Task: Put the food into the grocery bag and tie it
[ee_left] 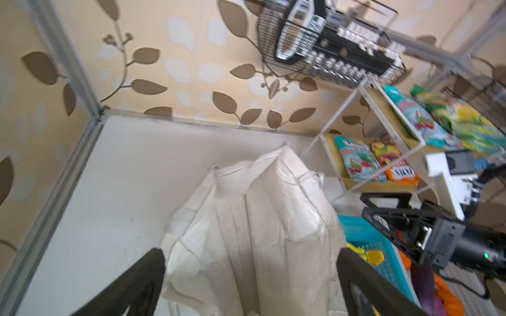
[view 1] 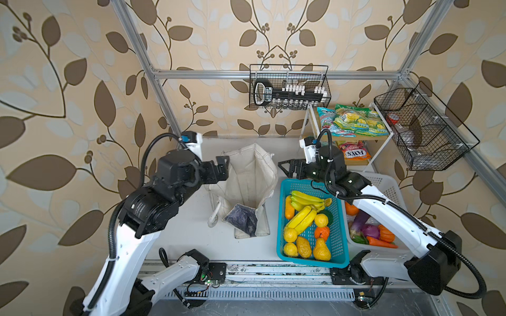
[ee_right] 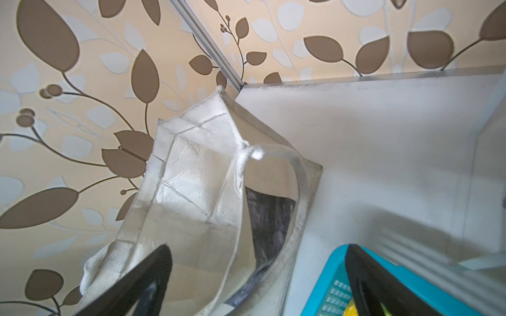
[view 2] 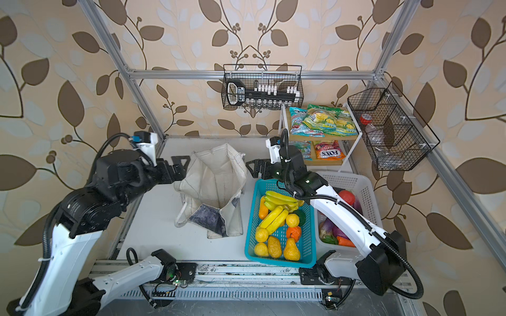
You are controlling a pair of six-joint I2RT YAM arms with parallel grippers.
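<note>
**Near edge:** aluminium rail [view 1: 273,270]. The white tabletop [view 1: 191,235] carries, near right, a teal basket [view 1: 312,262] of bananas [view 1: 306,198] and lemons [view 1: 290,234]. **Centre:** the off-white grocery bag [view 1: 246,175] stands slumped, flanked by the left gripper [view 1: 223,167] and right gripper [view 1: 283,168], both spread wide and empty. **Far right:** snack packets [view 1: 356,121] on a shelf [view 1: 375,136]. Leaf wallpaper [view 1: 82,109] lines the walls.

The off-white cloth tote bag [view 1: 246,175] bears a dark grey-blue rectangular print [view 1: 242,220], the tabletop [view 1: 191,232] is plain white, and the beige wallpaper [view 1: 82,82] is patterned with brown and pale leaves on thin dark stems. In the teal perforated plastic basket [view 1: 280,219] the banana bunch [view 1: 305,197] and round plastic lemon [view 1: 321,220] are bright yellow, while the long eggplant [view 1: 361,219] in the white plastic basket [view 1: 383,183] is purple. The glossy snack packets are green-yellow [view 1: 358,120] and blue-red [view 1: 325,117].
</note>
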